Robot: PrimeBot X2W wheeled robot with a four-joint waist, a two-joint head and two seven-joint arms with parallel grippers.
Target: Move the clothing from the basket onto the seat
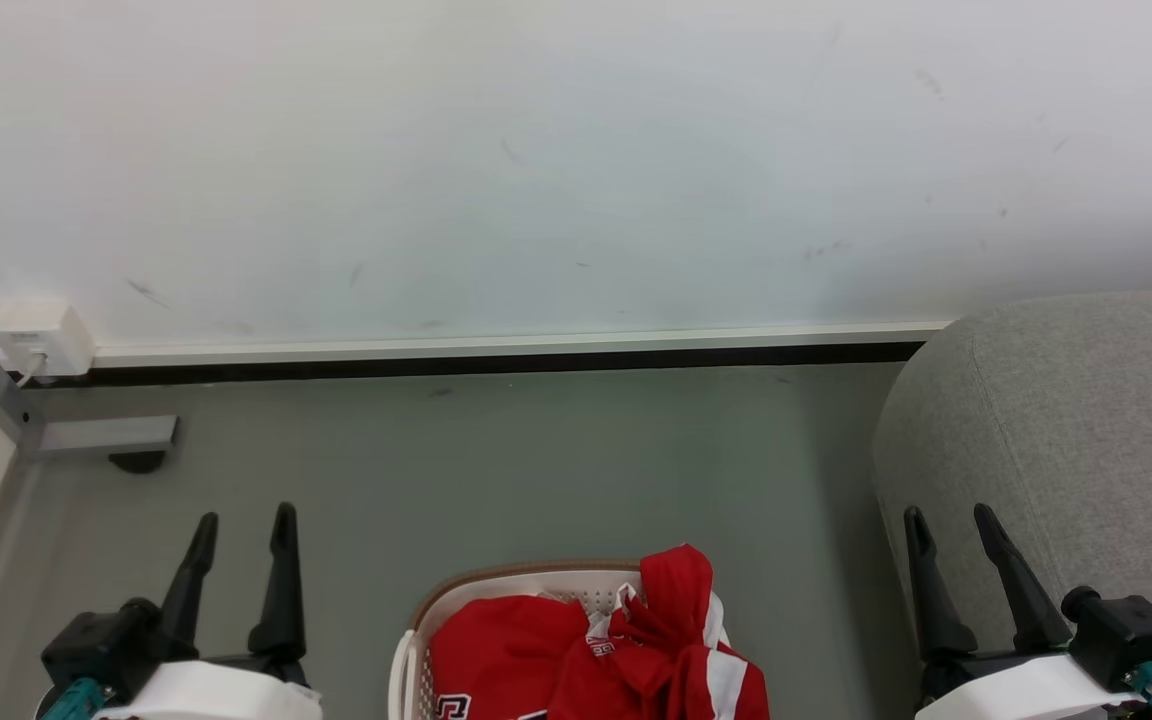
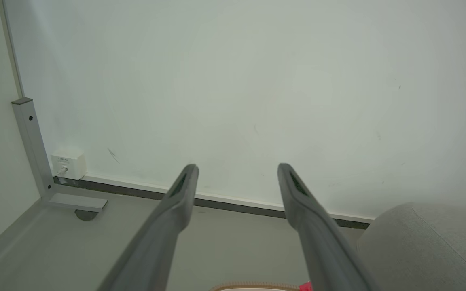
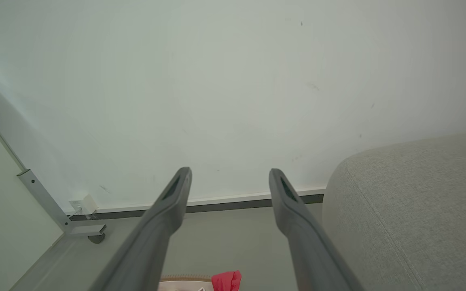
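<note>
At about nine o'clock in the head view, a small white socket box (image 1: pixel 39 335) sat on the wall (image 1: pixel 576 150) just above the skirting (image 1: pixel 496 348). A grey metal bracket (image 1: pixel 106 435) rested on the floor (image 1: pixel 536 450) just below it.

At eight o'clock the left gripper (image 1: pixel 244 517) hovered over bare floor, its two dark fingers spread wide with nothing between them.

At six o'clock stood the basket (image 1: pixel 496 578), white with a brown rim band and cut off by the bottom edge. The clothing (image 1: pixel 516 650), red with white trim, lay bunched inside it. One fold rose above the rim toward the basket's right side and draped over that edge. A black mark with a white edge at the very bottom was perhaps part of its number, but too little of it showed to be sure.

At four o'clock the right gripper (image 1: pixel 948 512) hung in the air, its fingers likewise parted and empty. It was beside the seat (image 1: pixel 1086 430), whose rounded grey end ran from three to five o'clock. Both grippers were well apart from the clothing.

In each wrist view a scrap of red and a sliver of brown rim showed at six o'clock, below the spread fingers.
</note>
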